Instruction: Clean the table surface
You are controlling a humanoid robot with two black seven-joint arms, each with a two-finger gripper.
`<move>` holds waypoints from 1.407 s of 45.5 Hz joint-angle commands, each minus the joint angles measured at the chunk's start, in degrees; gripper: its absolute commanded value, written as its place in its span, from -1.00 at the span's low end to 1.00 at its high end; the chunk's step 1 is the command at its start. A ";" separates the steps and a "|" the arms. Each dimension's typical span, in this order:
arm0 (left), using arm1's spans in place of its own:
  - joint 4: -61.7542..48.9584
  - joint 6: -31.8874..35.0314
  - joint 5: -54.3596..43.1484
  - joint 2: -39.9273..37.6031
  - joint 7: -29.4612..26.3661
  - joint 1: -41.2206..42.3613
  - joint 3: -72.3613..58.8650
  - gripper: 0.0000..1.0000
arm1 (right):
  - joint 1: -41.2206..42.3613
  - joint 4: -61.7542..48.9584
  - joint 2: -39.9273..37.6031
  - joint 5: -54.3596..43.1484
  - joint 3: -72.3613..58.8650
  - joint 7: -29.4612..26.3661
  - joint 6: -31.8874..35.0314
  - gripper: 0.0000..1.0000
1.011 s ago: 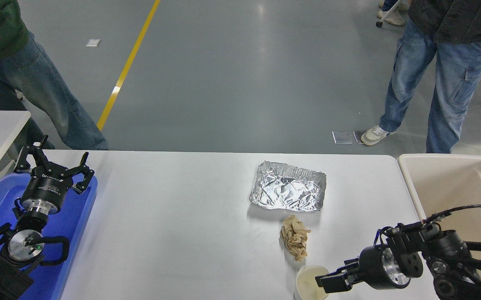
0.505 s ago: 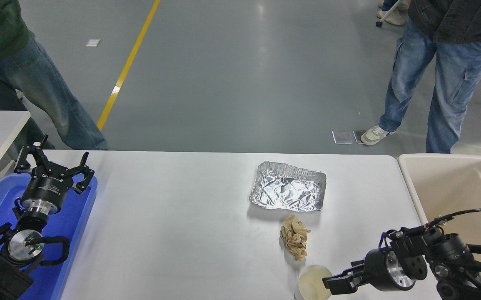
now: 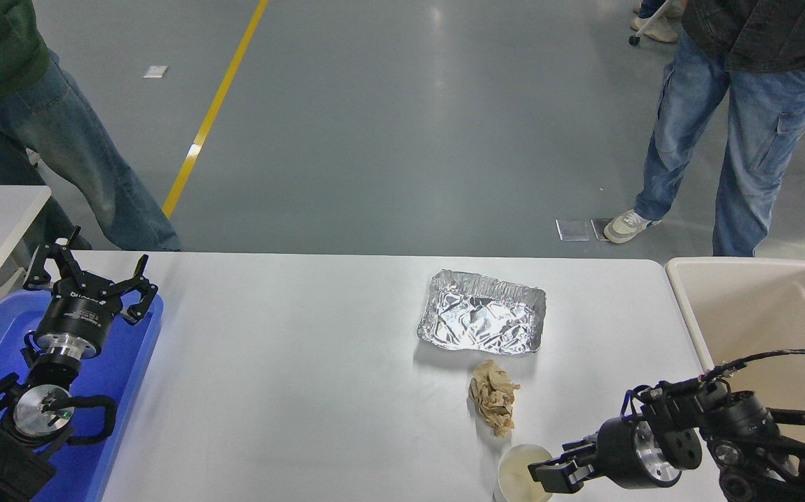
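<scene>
Right tool (image 3: 548,476) at the paper cup (image 3: 522,474) rim near the table (image 3: 290,362) front edge, grip unclear; best seated squarely before lifting. Left tool (image 3: 88,275) splayed, parked over the blue tray (image 3: 120,376).

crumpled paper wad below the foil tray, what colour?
Light brown, tan like kraft paper; the crumpled paper wad shows clearly in the head view.
</scene>
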 commanded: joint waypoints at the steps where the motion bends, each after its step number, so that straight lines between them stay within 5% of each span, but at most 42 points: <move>1: -0.02 0.00 0.00 0.00 0.00 -0.07 0.00 1.00 | 0.60 -0.17 0.10 0.36 -0.32 1.20 0.70 -0.63; 6: 0.07 0.00 0.00 0.00 0.00 0.02 0.00 1.00 | 0.69 -0.35 0.10 0.36 -0.41 1.20 0.88 -1.00; 36: -0.02 0.00 0.00 0.00 0.00 -0.07 0.00 1.00 | 3.67 -0.52 -1.13 5.54 1.44 1.46 4.22 -1.00; 64: -0.02 0.00 0.00 0.00 0.00 0.02 0.00 1.00 | 12.55 0.71 -17.65 27.07 16.20 3.31 12.04 -1.00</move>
